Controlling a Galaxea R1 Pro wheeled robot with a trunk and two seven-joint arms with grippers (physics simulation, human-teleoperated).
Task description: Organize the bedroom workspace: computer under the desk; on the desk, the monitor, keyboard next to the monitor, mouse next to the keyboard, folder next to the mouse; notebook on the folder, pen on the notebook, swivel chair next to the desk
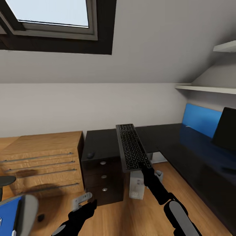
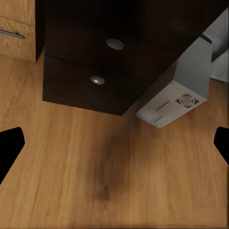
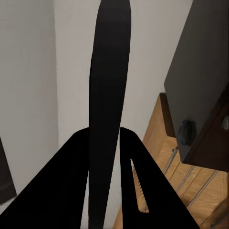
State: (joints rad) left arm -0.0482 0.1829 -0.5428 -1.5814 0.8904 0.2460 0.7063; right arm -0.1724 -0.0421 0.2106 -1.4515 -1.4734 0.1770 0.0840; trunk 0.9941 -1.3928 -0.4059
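We hold the keyboard (image 1: 132,147) by its near end in our right pincer (image 1: 146,169), jaws clamped on the thin edge, so the board juts out over the desk (image 1: 170,137) corner, ready to be laid near the monitor (image 1: 226,128). In the right wrist view it runs edge-on between the fingers (image 3: 71,181) as a dark strip. Our left pincer (image 1: 80,200) hangs low over the floor with its fingers spread wide and nothing between them.

The mouse (image 1: 90,154) sits on the desk's left wing above the drawers (image 1: 103,177). The computer (image 1: 136,185) stands under the desk, partly hidden by our right arm. The monitor is cut off at the frame edge. A blue panel (image 1: 201,119) stands behind it; we cannot tell what it is. The folder (image 1: 9,216) on the chair (image 1: 28,211) shows only as a corner.
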